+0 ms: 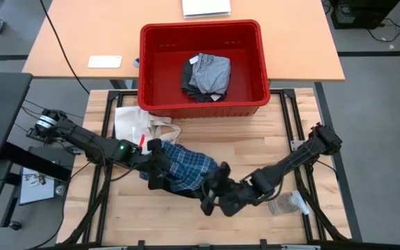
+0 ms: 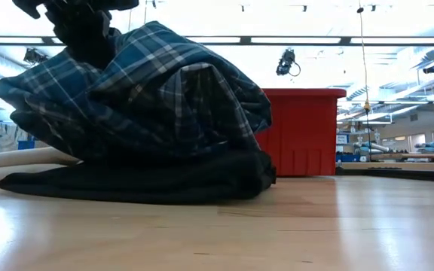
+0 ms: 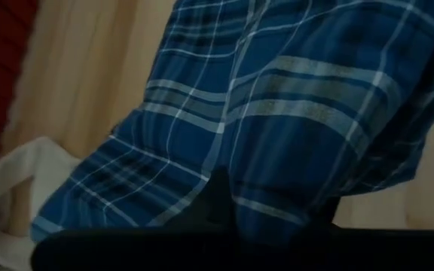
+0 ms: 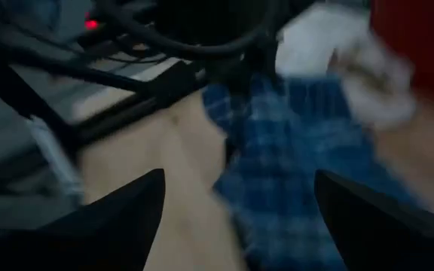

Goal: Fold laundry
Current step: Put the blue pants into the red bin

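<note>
The blue-and-white plaid shirt [image 1: 188, 169] lies bunched at the middle of the wooden table. My left gripper [image 1: 155, 165] is shut on its left end, which is raised. In the low view the shirt [image 2: 149, 98] hangs from that gripper [image 2: 81, 30] onto a black cloth [image 2: 142, 181] lying flat on the table. My right gripper [image 1: 215, 194] stands open at the shirt's near right end, with the plaid [image 4: 292, 158] just ahead of its fingers. A grey and black garment [image 1: 205, 75] lies in the red bin [image 1: 155, 69]. My left gripper pinches a bunched fold of the plaid shirt [image 3: 224, 177] between its shut fingers [image 3: 215, 214], at the shirt's left end. It comes slanting down from the table's left. That end is lifted, and the rest hangs in slack folds with its lower part on the black cloth.
A cream tote bag [image 1: 136, 123] lies between the shirt and the bin's near left corner. A clear plastic bottle [image 1: 288, 203] lies near the right front edge, beside my right arm. The bin stands at the table's far edge.
</note>
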`<move>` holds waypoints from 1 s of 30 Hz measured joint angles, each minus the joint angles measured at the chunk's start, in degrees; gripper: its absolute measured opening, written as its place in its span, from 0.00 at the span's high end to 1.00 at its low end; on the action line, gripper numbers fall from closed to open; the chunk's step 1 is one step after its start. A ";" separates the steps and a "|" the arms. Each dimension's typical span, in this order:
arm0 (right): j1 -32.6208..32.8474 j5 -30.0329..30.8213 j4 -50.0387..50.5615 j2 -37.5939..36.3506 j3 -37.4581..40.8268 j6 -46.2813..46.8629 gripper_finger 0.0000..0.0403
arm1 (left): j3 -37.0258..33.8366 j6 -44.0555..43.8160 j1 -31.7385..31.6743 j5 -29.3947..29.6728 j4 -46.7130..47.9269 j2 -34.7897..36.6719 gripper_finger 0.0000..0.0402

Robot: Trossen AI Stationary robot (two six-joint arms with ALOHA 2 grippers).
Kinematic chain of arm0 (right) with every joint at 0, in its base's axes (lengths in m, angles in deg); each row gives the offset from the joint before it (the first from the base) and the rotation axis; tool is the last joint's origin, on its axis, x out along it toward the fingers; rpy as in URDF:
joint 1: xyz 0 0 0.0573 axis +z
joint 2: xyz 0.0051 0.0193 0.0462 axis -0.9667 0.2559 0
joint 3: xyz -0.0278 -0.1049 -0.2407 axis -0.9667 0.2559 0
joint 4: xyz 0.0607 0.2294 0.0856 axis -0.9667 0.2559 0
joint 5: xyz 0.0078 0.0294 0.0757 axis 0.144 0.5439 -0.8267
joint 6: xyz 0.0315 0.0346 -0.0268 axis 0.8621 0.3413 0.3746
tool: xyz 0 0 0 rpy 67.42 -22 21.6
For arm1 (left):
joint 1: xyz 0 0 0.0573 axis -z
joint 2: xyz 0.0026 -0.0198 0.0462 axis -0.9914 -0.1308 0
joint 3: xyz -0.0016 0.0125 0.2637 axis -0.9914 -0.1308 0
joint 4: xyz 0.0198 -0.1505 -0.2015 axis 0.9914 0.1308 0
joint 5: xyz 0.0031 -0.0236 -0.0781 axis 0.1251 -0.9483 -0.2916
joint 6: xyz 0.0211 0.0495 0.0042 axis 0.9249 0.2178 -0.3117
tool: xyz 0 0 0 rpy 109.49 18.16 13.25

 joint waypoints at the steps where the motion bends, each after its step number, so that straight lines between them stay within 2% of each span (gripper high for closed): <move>1: -0.30 1.16 -1.31 0.91 0.00 -4.62 0.14 | 0.00 -0.15 -0.01 -0.89 -0.04 0.00 0.95; 3: -1.28 1.60 -3.65 3.14 0.00 -11.05 0.14 | 0.00 -0.29 0.05 -2.40 -0.60 0.00 0.95; 7: -4.09 -1.79 -3.31 7.50 -1.71 -13.91 0.14 | -0.01 -1.12 0.06 -3.27 -0.84 0.06 0.95; 12: -5.08 3.65 2.28 10.41 -6.65 -16.55 0.14 | -0.04 -5.00 -0.13 -3.45 -1.06 0.70 0.95; 16: -5.02 4.19 -0.73 10.99 -8.13 -24.22 0.14 | -0.04 -9.45 -0.94 -3.46 -2.38 0.66 0.95; 24: -6.87 4.73 -3.16 11.61 -8.11 -25.06 0.14 | -0.07 -13.83 -2.19 -3.68 -9.76 0.63 0.95; 28: -8.67 0.42 -3.52 13.73 -8.00 -25.88 0.14 | -0.07 -13.94 -2.19 -3.85 -11.33 0.63 0.95; 30: -9.01 -2.28 0.67 14.71 -7.93 -25.46 0.14 | -0.09 -13.92 -2.19 -3.89 -10.69 0.60 0.95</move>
